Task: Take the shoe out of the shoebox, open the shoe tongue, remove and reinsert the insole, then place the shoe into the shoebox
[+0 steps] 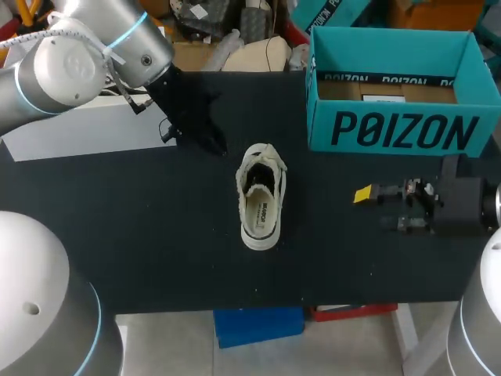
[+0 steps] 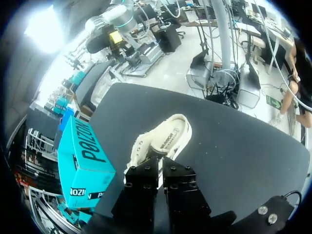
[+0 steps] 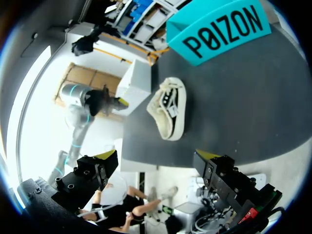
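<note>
Black table cover [image 1: 156, 235] bore cream low-top canvas shoe [image 1: 262, 205], sole down, near open teal cardboard shoebox [image 1: 403, 129]. Left gripper [image 2: 160, 165] narrow, fingers together, empty; right gripper [image 3: 157, 161] wide, empty.

Silver, blue-ringed arms [image 1: 70, 63] carry black tools [image 3: 158, 156] with yellow tips.

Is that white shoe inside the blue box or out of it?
Out: the shoe sits upright on the black table, apart from the shoebox.
</note>
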You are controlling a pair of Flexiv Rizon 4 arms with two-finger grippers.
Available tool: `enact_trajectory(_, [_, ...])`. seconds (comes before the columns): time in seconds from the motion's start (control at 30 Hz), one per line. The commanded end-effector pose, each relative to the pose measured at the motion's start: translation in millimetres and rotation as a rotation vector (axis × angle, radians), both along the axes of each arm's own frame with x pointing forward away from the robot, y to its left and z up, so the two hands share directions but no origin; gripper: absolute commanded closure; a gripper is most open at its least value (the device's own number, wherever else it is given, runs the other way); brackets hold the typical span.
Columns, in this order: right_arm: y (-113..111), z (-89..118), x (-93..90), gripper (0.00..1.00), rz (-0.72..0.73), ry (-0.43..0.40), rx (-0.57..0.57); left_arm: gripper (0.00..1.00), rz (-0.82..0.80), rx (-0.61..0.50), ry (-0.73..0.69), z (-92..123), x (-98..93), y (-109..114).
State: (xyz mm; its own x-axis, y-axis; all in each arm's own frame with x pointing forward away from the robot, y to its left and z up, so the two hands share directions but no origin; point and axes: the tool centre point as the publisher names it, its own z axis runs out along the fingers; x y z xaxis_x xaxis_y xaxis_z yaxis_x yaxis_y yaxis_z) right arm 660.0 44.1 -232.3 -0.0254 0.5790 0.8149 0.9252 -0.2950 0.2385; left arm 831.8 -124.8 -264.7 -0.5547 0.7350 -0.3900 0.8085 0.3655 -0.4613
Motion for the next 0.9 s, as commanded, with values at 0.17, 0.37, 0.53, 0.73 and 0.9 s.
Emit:
enact_trajectory(0.17, [0, 0, 0.7, 0.0, 0.001, 0.002, 0.0, 0.16, 0.663, -0.04, 0.338, 3, -33.7, 45])
enact_trajectory(0.37, [0, 0, 0.7, 0.0, 0.001, 0.002, 0.0, 0.0, 0.663, -0.04, 0.338, 3, -33.7, 45])
enact_trajectory(0.53, [0, 0, 0.7, 0.0, 0.001, 0.002, 0.0, 0.0, 0.663, -0.04, 0.338, 3, -33.7, 45])
enact_trajectory(0.73, [0, 0, 0.7, 0.0, 0.001, 0.002, 0.0, 0.0, 0.663, -0.048, 0.405, 3, -37.7, 45])
enact_trajectory(0.9, [0, 0, 0.7, 0.0, 0.001, 0.002, 0.0, 0.0, 0.678, -0.144, 0.584, 6, -37.4, 63])
